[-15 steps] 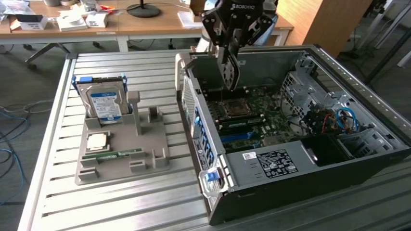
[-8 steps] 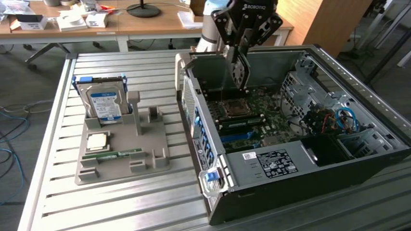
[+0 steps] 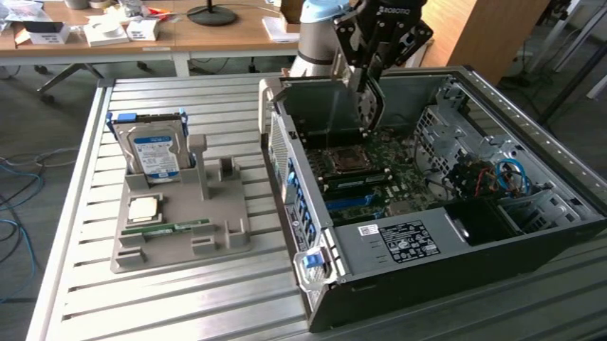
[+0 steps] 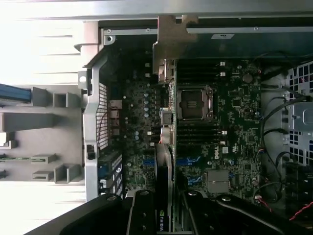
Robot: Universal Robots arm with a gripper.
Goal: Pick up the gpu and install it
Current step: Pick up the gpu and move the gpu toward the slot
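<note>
My gripper (image 3: 366,84) hangs over the far end of the open computer case (image 3: 399,245), shut on the gpu (image 3: 367,114). The gpu is a thin dark card that hangs edge-on below the fingers, above the motherboard (image 3: 379,167). In the wrist view the gpu (image 4: 166,147) runs away from my gripper (image 4: 164,218) as a narrow edge, with a green logo between the black fingers (image 4: 142,215). Its silvery bracket (image 4: 168,34) sits at the far end, near the case wall. The card lines up beside the processor socket (image 4: 194,103). I cannot tell whether it touches the board.
A grey parts holder (image 3: 180,234) lies at the exterior view's left of the case, carrying an upright hard drive (image 3: 152,150), a processor chip (image 3: 144,207) and a green memory stick (image 3: 175,227). Red and blue cables (image 3: 498,177) fill the case's right side. A cluttered desk (image 3: 142,32) stands behind.
</note>
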